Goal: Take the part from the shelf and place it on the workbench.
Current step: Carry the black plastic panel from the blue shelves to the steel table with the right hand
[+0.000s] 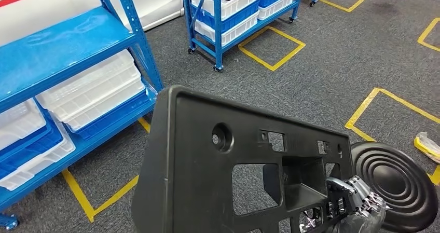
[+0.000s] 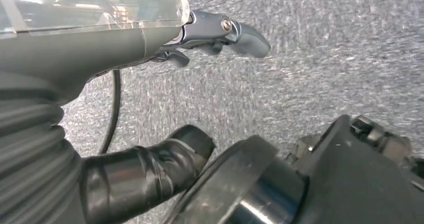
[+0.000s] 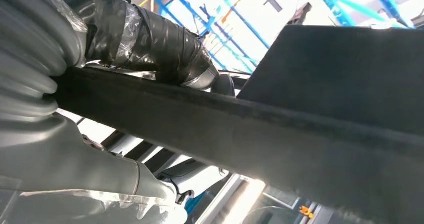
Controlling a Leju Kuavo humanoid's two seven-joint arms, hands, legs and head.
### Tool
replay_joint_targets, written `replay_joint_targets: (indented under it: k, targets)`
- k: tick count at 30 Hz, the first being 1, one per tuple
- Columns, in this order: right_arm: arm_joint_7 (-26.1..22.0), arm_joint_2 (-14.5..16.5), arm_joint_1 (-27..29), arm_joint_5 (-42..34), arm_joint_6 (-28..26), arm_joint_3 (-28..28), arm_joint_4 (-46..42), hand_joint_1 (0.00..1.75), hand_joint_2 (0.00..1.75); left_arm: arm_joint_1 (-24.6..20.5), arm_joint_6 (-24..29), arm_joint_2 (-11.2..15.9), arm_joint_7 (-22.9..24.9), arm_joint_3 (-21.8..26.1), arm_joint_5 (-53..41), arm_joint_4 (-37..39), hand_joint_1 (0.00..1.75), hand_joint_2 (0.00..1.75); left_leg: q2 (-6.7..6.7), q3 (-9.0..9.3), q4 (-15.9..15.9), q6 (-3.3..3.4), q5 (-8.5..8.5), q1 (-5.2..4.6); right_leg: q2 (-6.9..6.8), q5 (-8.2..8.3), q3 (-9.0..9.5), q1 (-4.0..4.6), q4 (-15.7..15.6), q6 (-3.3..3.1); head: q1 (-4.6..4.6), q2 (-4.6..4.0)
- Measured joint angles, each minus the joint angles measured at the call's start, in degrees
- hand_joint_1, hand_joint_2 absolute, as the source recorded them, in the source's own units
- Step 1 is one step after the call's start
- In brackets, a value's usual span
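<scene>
A large black plastic part (image 1: 207,181) with several cut-out openings stands tilted close in front of me, filling the lower middle of the head view. My right hand (image 1: 353,202) grips its lower right edge, fingers curled through an opening. In the right wrist view the taped thumb (image 3: 150,39) presses over the part's thick edge (image 3: 300,134). My left hand (image 2: 100,59) hangs above grey carpet, its thumb (image 2: 150,169) and fingers (image 2: 235,32) apart and holding nothing.
A blue shelf (image 1: 62,51) with white bins (image 1: 93,93) stands at the left. A second blue rack (image 1: 233,15) on wheels is farther back. Yellow tape squares (image 1: 272,46) mark the grey carpet. A black ribbed disc (image 1: 399,183) lies at the right.
</scene>
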Motion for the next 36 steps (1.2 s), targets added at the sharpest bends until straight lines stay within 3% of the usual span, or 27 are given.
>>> replay_joint_targets:
  k: [1, 3, 5, 7, 8, 9, 10, 12, 14, 16, 18, 20, 22, 23, 24, 25, 27, 29, 30, 31, 33, 35, 36]
  targets:
    - [0.0, 0.0, 0.0, 0.0, 0.0, 0.0, 0.0, 1.75, 1.75, -0.1, 0.0, 0.0, 0.0, 0.0, 0.0, 0.0, 0.0, 1.75, -0.57, 0.04, 0.3, -0.29, -0.43, 0.14, 0.51, 0.12, -0.07, -0.03, -0.1, -0.34, -0.01, 0.0]
    - [0.0, 0.2, 0.0, 0.0, 0.0, 0.0, -0.1, 1.75, 1.75, -0.1, 0.0, 0.0, 0.0, 0.0, 0.0, 0.0, 0.0, 1.75, -3.15, -1.06, 3.3, -0.75, -2.83, 0.37, 1.53, 0.41, -0.21, -0.18, -0.3, -0.94, -0.02, 0.0]
    - [0.0, 0.4, -0.2, 0.0, 0.0, 0.0, -0.1, 1.75, 1.75, 0.1, 0.0, 0.0, 0.0, 0.0, 0.0, 0.0, 0.0, 1.75, -5.33, -4.09, 10.2, -0.82, -6.61, 0.4, 2.67, 0.56, -0.42, 0.0, -0.3, -1.32, -0.02, 0.0]
    - [0.0, 0.4, -0.2, 0.0, 0.0, 0.0, -0.1, 1.75, 1.75, 0.2, 0.0, 0.0, 0.0, 0.0, 0.0, 0.0, 0.0, 1.75, -5.76, -6.65, 15.4, -0.54, -7.99, 0.33, 4.16, 0.63, -0.51, 0.36, -0.3, -1.53, -0.02, 0.0]
    - [0.0, 0.4, -0.2, 0.0, 0.0, 0.0, -0.1, 1.75, 1.75, 0.3, 0.0, 0.0, 0.0, 0.0, 0.0, 0.0, 0.0, 1.75, -5.85, -6.73, 15.3, -0.27, -7.05, 0.27, 4.95, 0.65, -0.48, 0.51, -0.2, -1.56, -0.01, 0.0]
    - [0.0, 0.4, -0.1, 0.0, 0.0, 0.0, -0.1, 1.75, 1.75, 0.3, 0.0, 0.0, 0.0, 0.0, 0.0, 0.0, 0.0, 1.75, -6.1, -5.9, 13.1, 0.1, -5.15, 0.16, 5.75, 0.66, -0.4, 0.64, -0.2, -1.57, -0.02, 0.0]
    - [0.0, 0.4, -0.1, 0.0, 0.0, 0.0, -0.1, 1.75, 1.75, 0.3, 0.0, 0.0, 0.0, 0.0, 0.0, 0.0, 0.0, 1.75, -6.97, -4.48, 9.5, 0.59, -2.83, 0.03, 6.51, 0.66, -0.3, 0.7, -0.2, -1.57, -0.01, 0.0]
    - [0.0, 0.4, -0.2, 0.0, 0.0, 0.0, -0.1, 1.75, 1.75, 0.4, -0.1, 0.1, 0.0, 0.0, 0.0, 0.0, 0.0, 1.75, -9.9, -2.01, 3.4, 1.5, 0.11, -0.12, 7.79, 0.78, -0.35, 0.63, -0.2, -1.36, 0.0, 0.0]
    - [0.0, 0.5, -0.2, 0.0, 0.0, 0.0, -0.1, 1.75, 1.75, 0.3, -0.1, 0.2, 0.1, 0.0, 0.0, 0.0, 0.0, 1.75, -11.33, -1.2, 1.3, 1.94, 0.43, -0.3, 8.91, 1.14, -0.83, 0.28, -0.2, -0.77, -0.03, 0.0]
    - [0.0, 0.6, -0.1, 0.1, 0.0, 0.0, -0.1, 1.75, 1.75, 0.0, -0.2, 0.1, 0.1, 0.0, 0.0, 0.0, 0.0, 1.75, -10.04, -0.77, 0.0, 2.07, 0.69, -0.28, 9.54, 1.54, -1.22, 0.12, -0.4, -0.02, -0.07, 0.0]
    - [0.0, 0.6, 0.0, 0.2, 0.0, 0.0, -0.1, 1.75, 1.75, 0.1, -0.3, 0.1, 0.0, 0.0, 0.0, 0.0, 0.0, 1.75, -8.4, -0.18, -1.5, 2.4, 1.28, -0.03, 6.97, 0.28, -2.2, 0.43, 1.4, 0.51, 0.02, 0.0]
    - [0.0, 0.6, 0.0, 0.3, 0.0, 0.0, -0.1, 1.75, 1.75, 0.3, -0.3, 0.1, 0.0, 0.0, 0.0, 0.0, 0.0, 1.75, -6.73, 0.02, -2.0, 2.71, 1.54, -0.06, 3.65, -3.21, -5.05, 0.52, 7.3, 0.95, 0.12, 0.0]
    - [0.0, 0.6, 0.0, 0.5, 0.0, 0.0, -0.1, 1.75, 1.75, 0.3, -0.4, 0.1, 0.0, 0.0, 0.0, 0.0, 0.0, 1.75, -5.01, -0.09, -1.9, 2.74, 1.44, -0.19, 2.86, -5.63, -7.89, 0.17, 13.4, 1.45, 0.14, 0.0]
    - [0.0, 0.6, 0.1, 0.6, 0.0, -0.1, 0.0, 1.75, 1.75, 0.3, -0.4, 0.1, 0.1, 0.0, 0.0, 0.0, 0.0, 1.75, -4.18, -0.12, -1.8, 2.65, 1.35, -0.2, 2.71, -5.39, -8.07, -0.01, 14.0, 1.67, 0.13, 0.0]
    - [0.0, 0.6, 0.1, 0.7, 0.0, -0.1, 0.0, 1.75, 1.75, 0.3, -0.4, 0.1, 0.1, 0.0, 0.0, 0.0, 0.0, 1.75, -3.38, -0.11, -1.7, 2.51, 1.21, -0.18, 2.42, -4.18, -7.06, -0.17, 12.5, 1.85, 0.14, 0.0]
    - [0.0, 0.6, 0.1, 0.7, 0.0, -0.1, 0.0, 1.75, 1.75, 0.3, -0.4, 0.1, 0.1, 0.0, 0.0, 0.0, 0.0, 1.75, -2.66, -0.08, -1.4, 2.29, 1.01, -0.15, 1.73, -2.37, -4.93, -0.29, 8.9, 1.98, 0.13, 0.0]
    - [0.0, 0.6, 0.1, 0.8, 0.0, -0.1, -0.1, 1.75, 1.75, 0.3, -0.4, 0.1, 0.1, 0.0, 0.0, 0.0, 0.0, 1.75, -1.51, -0.15, -0.8, 1.63, 0.39, -0.25, -0.27, -0.07, -0.95, -0.2, 1.9, 1.6, 0.13, 0.0]
    - [0.0, 0.6, 0.2, 0.8, 0.0, -0.3, -0.2, 1.75, 1.75, 0.2, -0.3, 0.1, 0.2, 0.0, 0.0, 0.0, 0.0, 1.75, -0.73, -0.05, -0.3, 0.96, -0.13, -0.43, -0.9, 0.11, 0.19, 0.11, -0.4, 0.74, 0.1, 0.0]
    - [0.0, 0.6, 0.3, 0.8, 0.0, -0.3, -0.2, 1.75, 1.75, 0.1, -0.3, 0.1, 0.2, 0.0, 0.0, 0.0, 0.0, 1.75, -0.3, 0.13, -0.2, 0.68, -0.25, -0.43, -0.33, 0.22, 0.09, 0.2, -0.4, 0.34, 0.08, 0.0]
    - [0.0, 0.6, 0.4, 0.8, 0.0, -0.4, -0.2, 1.75, 1.75, 0.0, -0.2, 0.1, 0.2, 0.0, 0.0, 0.0, 0.0, 1.75, -0.1, 0.27, -0.1, 0.4, -0.4, -0.32, 0.2, 0.31, 0.07, 0.17, -0.5, -0.07, 0.08, 0.0]
    - [0.0, 0.6, 0.5, 0.8, 0.0, -0.5, -0.4, 1.75, 1.75, -0.1, -0.1, 0.1, 0.2, 0.1, 0.0, 0.0, 0.0, 1.75, -1.78, -0.22, 1.6, -0.17, -2.0, -0.01, 1.23, 0.64, 0.01, 0.05, -0.7, -0.8, 0.06, 0.0]
    - [0.0, 0.7, 0.5, 0.7, 0.0, -0.6, -0.5, 1.75, 1.75, 0.0, -0.1, 0.1, 0.2, 0.1, 0.0, 0.0, 0.0, 1.75, -4.71, -2.7, 7.4, -0.52, -5.71, 0.19, 2.24, 0.87, -0.11, 0.02, -0.8, -1.3, 0.04, 0.0]
    - [0.0, 0.7, 0.6, 0.7, 0.0, -0.7, -0.5, 1.75, 1.75, 0.0, -0.1, 0.1, 0.2, 0.1, 0.0, 0.0, 0.0, 1.75, -5.49, -4.53, 11.4, -0.57, -7.64, 0.21, 2.82, 0.92, -0.22, 0.12, -0.8, -1.45, 0.03, 0.0]
